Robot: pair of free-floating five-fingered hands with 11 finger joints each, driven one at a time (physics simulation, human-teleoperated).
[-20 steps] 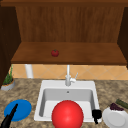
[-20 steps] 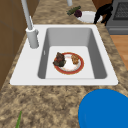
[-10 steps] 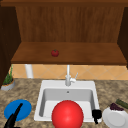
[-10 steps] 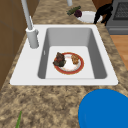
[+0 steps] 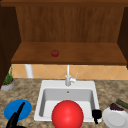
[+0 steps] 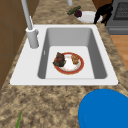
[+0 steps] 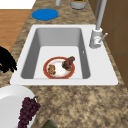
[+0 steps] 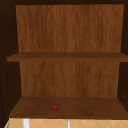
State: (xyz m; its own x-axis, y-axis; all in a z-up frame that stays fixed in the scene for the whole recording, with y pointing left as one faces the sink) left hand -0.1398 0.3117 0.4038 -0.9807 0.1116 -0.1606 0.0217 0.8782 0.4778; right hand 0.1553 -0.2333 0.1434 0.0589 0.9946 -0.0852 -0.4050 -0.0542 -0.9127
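Nearest the front camera, low at the desk's (image 6: 50,105) front edge: left robot hand (image 5: 15,118), fingers straight and relaxed, one pointing up over the blue plate (image 5: 15,109), holding nothing. Beside it to the right, a red ball (image 5: 67,115) in front of the sink (image 5: 67,85). Further right, right robot hand (image 5: 96,115) at the sink's front right corner, just beside the white plate (image 5: 115,119), fingers hanging down; cannot tell whether curled. On the white plate, away from that hand, grapes (image 7: 28,109), with a dark green thing (image 5: 122,103) beyond. Inside the sink, a red-rimmed plate (image 6: 69,63) carrying food. Behind, faucet (image 5: 68,77). Far left, a potted plant (image 5: 7,81). Farthest, on the shelf (image 8: 67,110) above, a tomato (image 5: 55,53).
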